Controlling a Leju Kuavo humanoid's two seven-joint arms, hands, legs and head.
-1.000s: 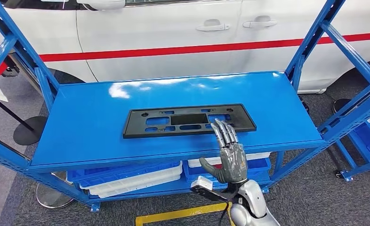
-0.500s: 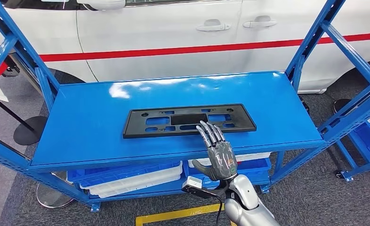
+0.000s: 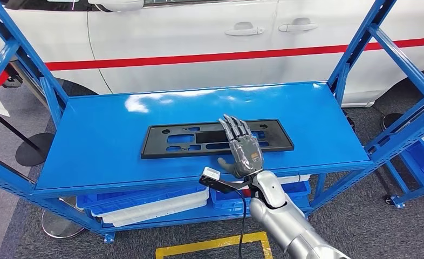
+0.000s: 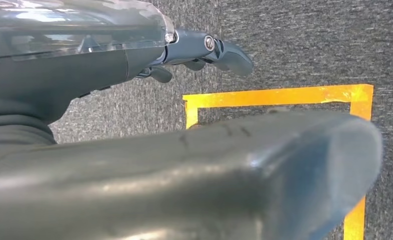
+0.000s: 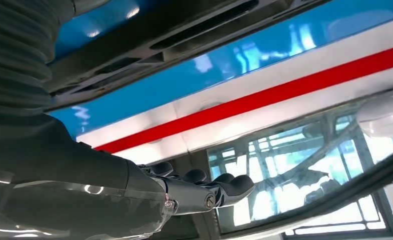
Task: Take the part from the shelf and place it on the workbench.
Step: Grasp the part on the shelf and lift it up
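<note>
The black plate (image 3: 217,138) lies flat at the middle of the blue shelf (image 3: 102,140). The right hand (image 3: 241,148) hovers over its near edge, fingers apart, holding nothing. A flat plate offers little grip; fingers may slide it away.

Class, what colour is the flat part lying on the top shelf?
Black. The part lies on the blue shelf; the head view shows it best.

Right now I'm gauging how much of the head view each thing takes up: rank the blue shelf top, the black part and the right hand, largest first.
1. Blue shelf top
2. Black part
3. Right hand, though it is nearer the camera, so it looks larger than it is.
</note>
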